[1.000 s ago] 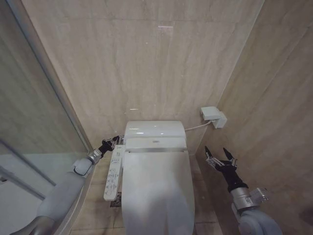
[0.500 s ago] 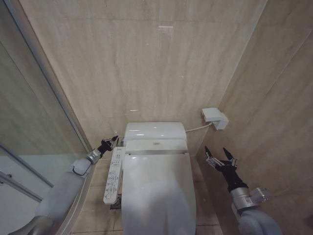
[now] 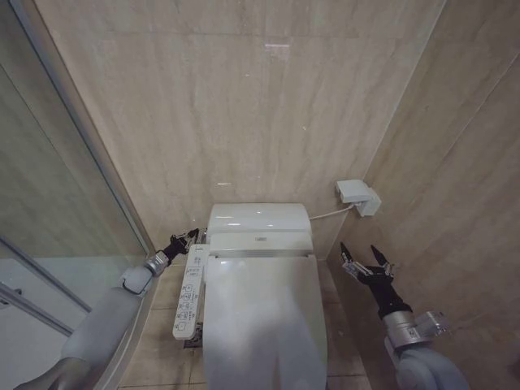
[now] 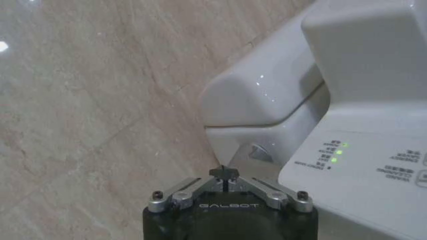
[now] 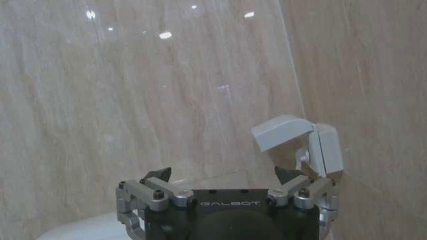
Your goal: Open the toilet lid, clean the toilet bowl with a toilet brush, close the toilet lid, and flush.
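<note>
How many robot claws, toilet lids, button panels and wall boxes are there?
Robot claws: 2, left gripper and right gripper
Toilet lids: 1, toilet lid
Button panels: 1, button panel
Wall boxes: 1, wall box
Total: 5

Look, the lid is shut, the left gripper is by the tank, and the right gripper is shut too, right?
Not quite. The right gripper is open: the head view shows its two fingers spread apart in the air beside the toilet. The rest holds: the lid is down, and the left gripper is by the tank, fingers together.
</note>
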You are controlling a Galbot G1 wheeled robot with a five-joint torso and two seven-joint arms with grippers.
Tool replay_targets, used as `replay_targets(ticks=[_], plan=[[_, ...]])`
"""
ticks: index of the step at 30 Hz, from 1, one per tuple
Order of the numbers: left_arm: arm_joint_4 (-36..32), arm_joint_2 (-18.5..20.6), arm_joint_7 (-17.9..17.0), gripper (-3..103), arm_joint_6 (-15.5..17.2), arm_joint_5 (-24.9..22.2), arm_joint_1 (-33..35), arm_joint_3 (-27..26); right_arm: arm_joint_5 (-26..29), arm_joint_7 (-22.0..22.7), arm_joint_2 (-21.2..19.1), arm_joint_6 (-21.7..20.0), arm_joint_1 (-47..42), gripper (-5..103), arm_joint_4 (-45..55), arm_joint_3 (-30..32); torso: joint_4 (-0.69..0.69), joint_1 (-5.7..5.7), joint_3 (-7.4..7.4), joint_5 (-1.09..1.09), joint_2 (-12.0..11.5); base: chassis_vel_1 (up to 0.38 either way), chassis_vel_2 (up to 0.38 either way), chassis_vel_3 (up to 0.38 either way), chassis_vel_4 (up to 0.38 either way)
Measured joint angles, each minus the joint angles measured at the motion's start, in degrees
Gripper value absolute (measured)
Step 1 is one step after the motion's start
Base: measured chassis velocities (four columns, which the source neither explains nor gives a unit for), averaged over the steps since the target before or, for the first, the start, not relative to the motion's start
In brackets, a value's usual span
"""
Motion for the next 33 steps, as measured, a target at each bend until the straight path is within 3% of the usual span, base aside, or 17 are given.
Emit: replay_targets(ticks=[5,13,16,17,18,19,20,23,26,33], plan=[[-1.5,-0.53,0.01,0,-0.11,0.24,1.69,-0.76,0.0,0.0,0.0,0.0,0.01,100,0.0,0.0,0.05,0.01,0.01,0.01,0.0,0.0,0.0,0.0,0.0],[-2.13,-0.82,0.01,0,-0.57,1.15,3.46,-1.4,0.0,-0.01,0.0,0.0,0.01,100,0.0,0.0,0.01,0.01,0.01,-0.02,0.0,0.0,0.0,0.0,0.0],[-1.39,-0.9,0.49,0,-0.49,1.7,3.8,-1.29,0.0,-0.01,0.0,-0.01,0.02,100,0.0,-0.01,-0.03,0.02,0.05,-0.11,-0.03,0.0,0.0,0.0,0.0],[-1.06,-1.0,0.8,0,-0.24,1.93,3.92,-0.92,0.0,0.0,0.0,0.0,0.02,100,0.0,0.0,-0.03,0.04,0.09,-0.23,-0.07,0.0,0.0,0.0,0.0],[-0.95,-1.14,0.91,0,-0.23,1.99,3.91,-0.85,0.0,0.0,0.0,0.0,0.03,100,0.0,-0.01,-0.14,0.09,0.11,-0.34,-0.09,-0.01,-0.051,-0.039,0.0],[-0.82,-1.15,0.95,0,-0.18,2.02,3.85,-0.86,0.0,0.0,0.0,0.01,-0.02,100,0.01,0.0,-0.18,0.07,0.09,-0.2,-0.08,-0.045,-0.051,-0.019,-0.027],[-0.69,-1.2,0.96,0,-0.16,2.02,3.79,-0.85,0.0,0.0,0.0,0.0,-0.05,100,0.01,-0.01,-0.07,0.05,0.08,-0.03,-0.08,0.0,0.0,0.0,0.0],[-0.32,-1.42,0.97,0,-0.14,2.03,3.22,-0.8,0.0,0.0,0.0,0.0,-0.04,100,0.01,0.0,-0.08,0.07,0.08,-0.21,-0.08,0.0,0.0,0.0,0.0],[-0.09,-1.45,1.0,0,-0.09,2.04,2.75,-0.67,0.0,0.0,0.0,0.0,0.0,100,0.01,-0.01,-0.06,0.05,0.07,-0.07,-0.07,0.0,0.0,0.0,0.0],[0.54,-1.67,1.0,0,-0.02,1.95,1.93,-0.52,0.0,0.0,0.0,0.0,-0.01,100,0.01,-0.01,-0.03,0.03,0.04,-0.1,-0.05,0.0,0.0,0.0,0.0]])
